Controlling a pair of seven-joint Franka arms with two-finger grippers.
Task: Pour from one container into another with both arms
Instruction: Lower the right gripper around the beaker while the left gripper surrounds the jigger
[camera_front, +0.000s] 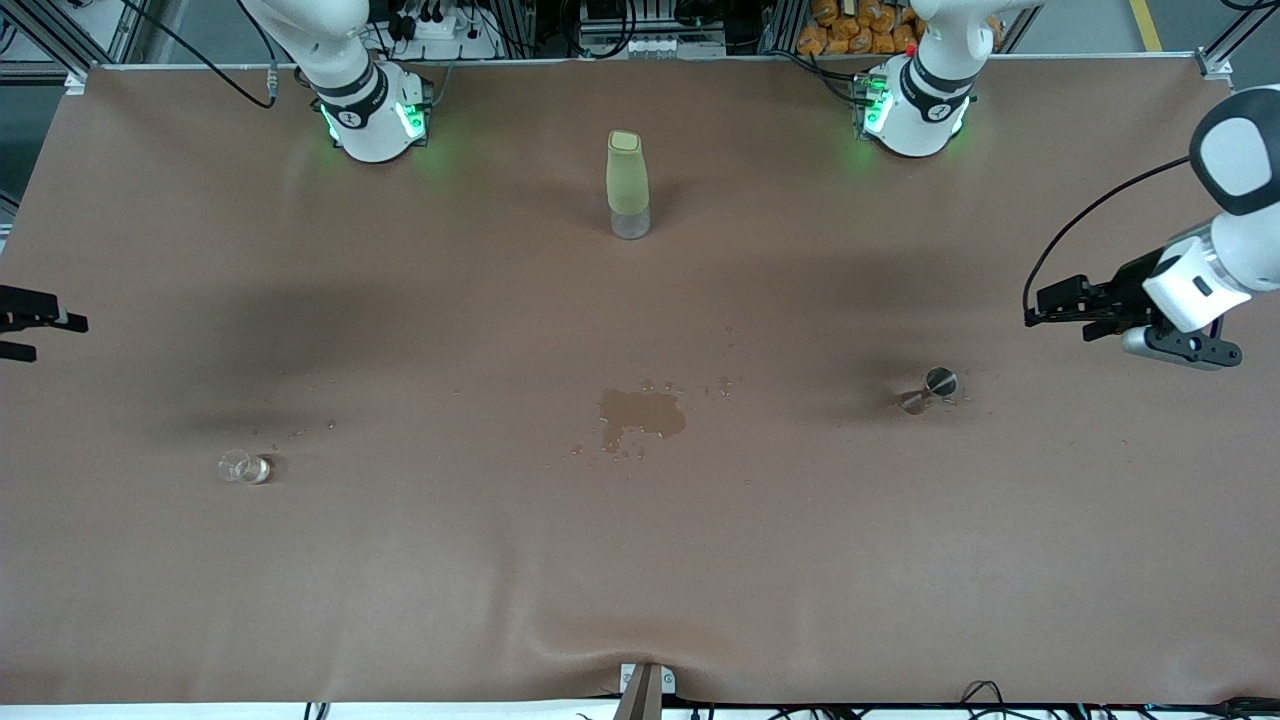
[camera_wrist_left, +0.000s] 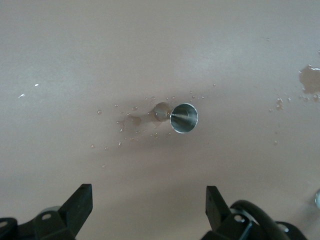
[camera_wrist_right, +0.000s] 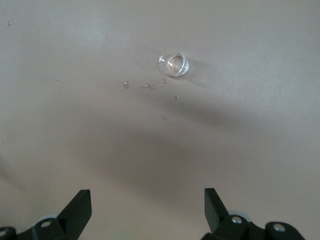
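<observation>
The small steel jigger rests on the brown table toward the left arm's end, ringed by droplets; the left wrist view shows its open mouth. My left gripper hovers open and empty near that end's table edge, apart from the jigger, its fingers wide in its wrist view. The tiny clear glass cup sits toward the right arm's end, seen also in the right wrist view. My right gripper hangs open and empty at that edge of the table, well away from the cup.
A tall pale-green bottle with a clear base stands mid-table near the robot bases. A dark wet puddle with scattered drops lies at the table's middle, between the two containers. The cloth ripples at the front edge.
</observation>
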